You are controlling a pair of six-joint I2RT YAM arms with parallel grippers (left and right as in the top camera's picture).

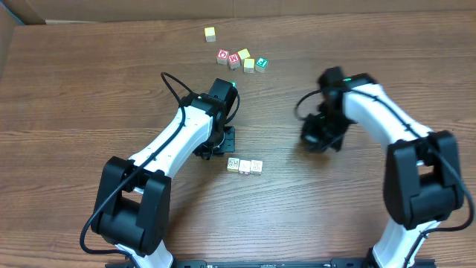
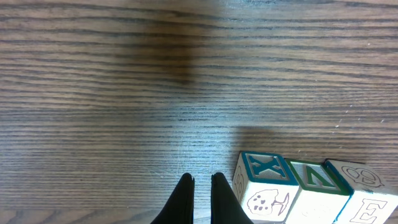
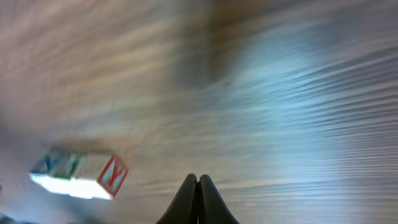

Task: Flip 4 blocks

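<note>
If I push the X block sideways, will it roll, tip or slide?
Likely slides: the X block is a flat-faced cube sitting square on the table. It seems to touch its neighbour, so that probably moves too. It looks like rigid wood, unlikely to deform.

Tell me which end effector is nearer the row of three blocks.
Left. The left end effector hangs close beside one end of the row of three blocks; the right end effector is farther off, beyond the other end.

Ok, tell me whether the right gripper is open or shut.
Shut: in its wrist view the right gripper has its fingers pressed together, no gap, nothing between them.
</note>
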